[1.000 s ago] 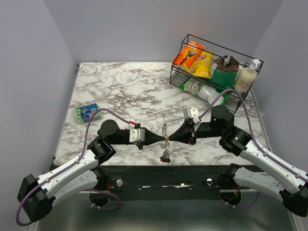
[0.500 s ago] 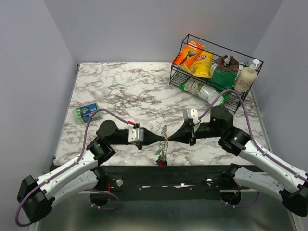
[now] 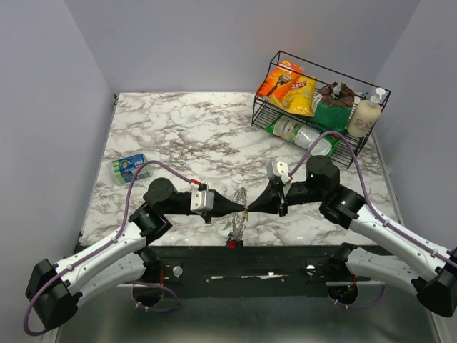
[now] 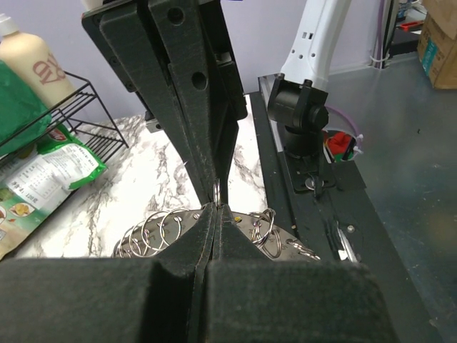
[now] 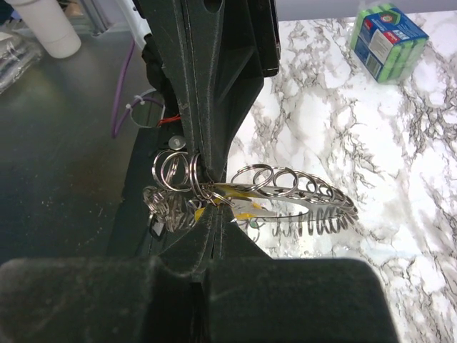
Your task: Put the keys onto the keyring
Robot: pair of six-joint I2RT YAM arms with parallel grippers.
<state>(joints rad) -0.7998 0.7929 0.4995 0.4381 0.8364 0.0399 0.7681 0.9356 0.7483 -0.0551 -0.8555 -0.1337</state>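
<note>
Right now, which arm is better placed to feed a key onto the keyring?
Probably right: the right gripper seems shut on a yellow key at the keyring, while the left gripper just clamps the ring.

Marble table (image 3: 186, 128) bears a wire rack (image 3: 258, 111) and sponge pack (image 3: 129, 168).

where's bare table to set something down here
The widest bare stretch of the white marble table lies at the back, between the blue-and-green sponge pack and the black wire basket. It is crowded at the near centre edge, where the left gripper and right gripper both clamp the beaded silvery metal keyring.
</note>
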